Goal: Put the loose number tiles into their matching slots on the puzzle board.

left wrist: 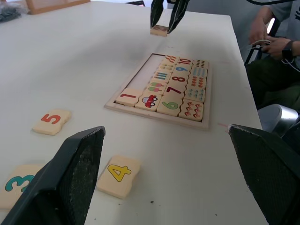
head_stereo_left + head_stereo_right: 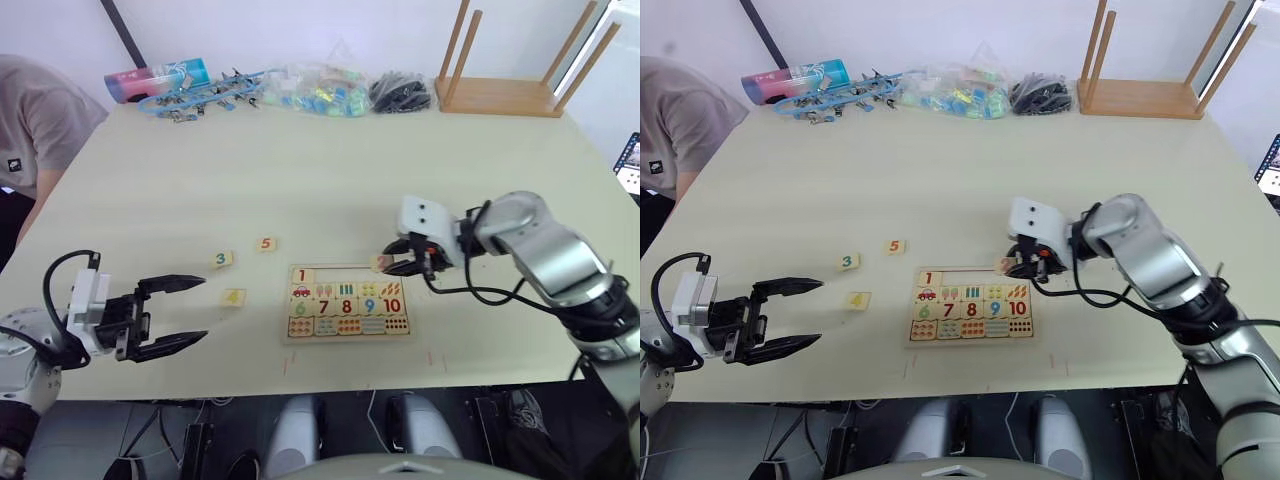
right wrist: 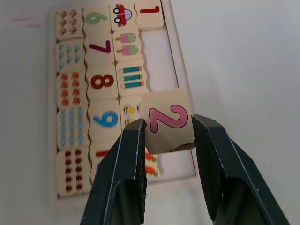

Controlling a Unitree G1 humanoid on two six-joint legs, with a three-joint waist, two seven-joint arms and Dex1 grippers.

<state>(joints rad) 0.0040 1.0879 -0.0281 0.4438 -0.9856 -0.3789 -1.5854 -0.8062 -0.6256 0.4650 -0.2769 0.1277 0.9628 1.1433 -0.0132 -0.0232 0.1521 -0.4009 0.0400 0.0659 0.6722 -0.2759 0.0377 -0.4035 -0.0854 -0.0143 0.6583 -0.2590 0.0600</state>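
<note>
The puzzle board lies near the table's front edge. Tile 1 sits in the leftmost slot of its top row, and the rest of that row is bare slots. My right gripper is shut on the pink 2 tile, holding it at the right end of that row, over the board's rim. Left of the board, loose tiles 3, 4 and 5 lie flat on the table. Farther left, my left gripper is open with nothing in it.
A person sits at the table's left side. Along the far edge are a pink and blue tube, bags of small coloured parts, a black bundle and an upturned wooden stool.
</note>
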